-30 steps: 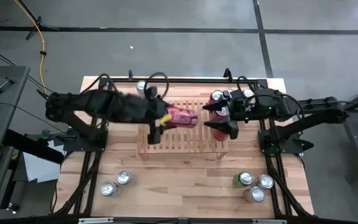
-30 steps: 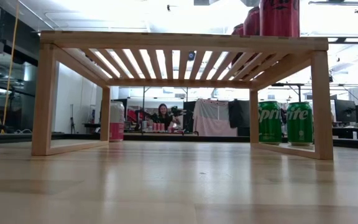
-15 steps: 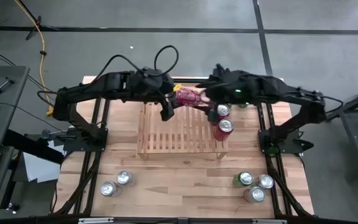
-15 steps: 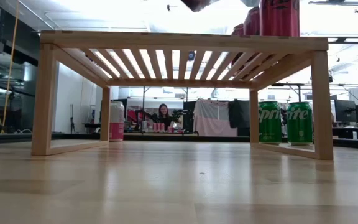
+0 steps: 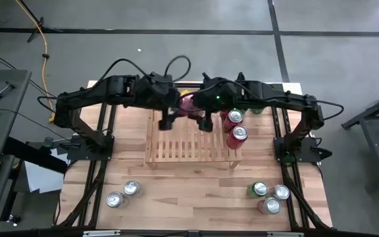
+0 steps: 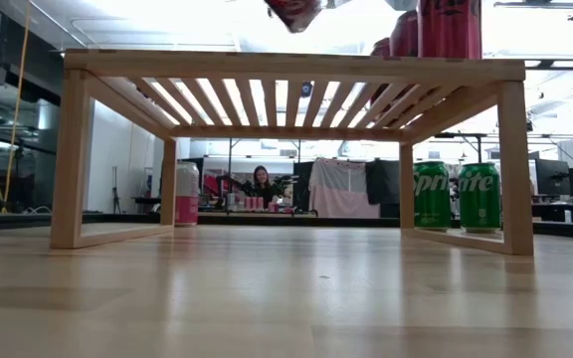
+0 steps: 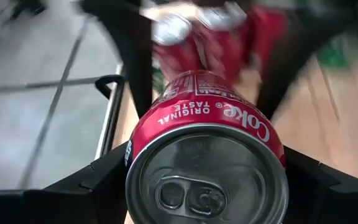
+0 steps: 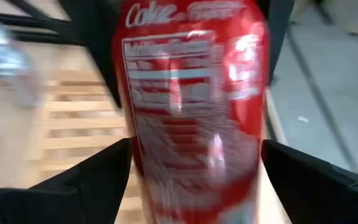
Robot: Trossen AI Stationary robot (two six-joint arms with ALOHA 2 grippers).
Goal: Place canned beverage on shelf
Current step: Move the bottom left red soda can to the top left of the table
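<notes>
The red Coke can (image 5: 189, 104) hangs in the air above the far edge of the shelf (image 5: 191, 138), toward 12 o'clock on the table. The left gripper (image 5: 168, 118) clamps it across its body, as the left wrist view shows. The right gripper (image 5: 204, 121) has the can between its spread fingers, and whether those fingers touch it cannot be told. This appears to be a handover between the 2 arms.

1. Close the right fingers firmly before the left ones release.
2. Turn the can upright.
3. Lower it onto a free slat area at 9 o'clock of the 3 standing cans (image 5: 236, 126), without touching them.
4. Release only when the base rests flat across the slats.
</notes>
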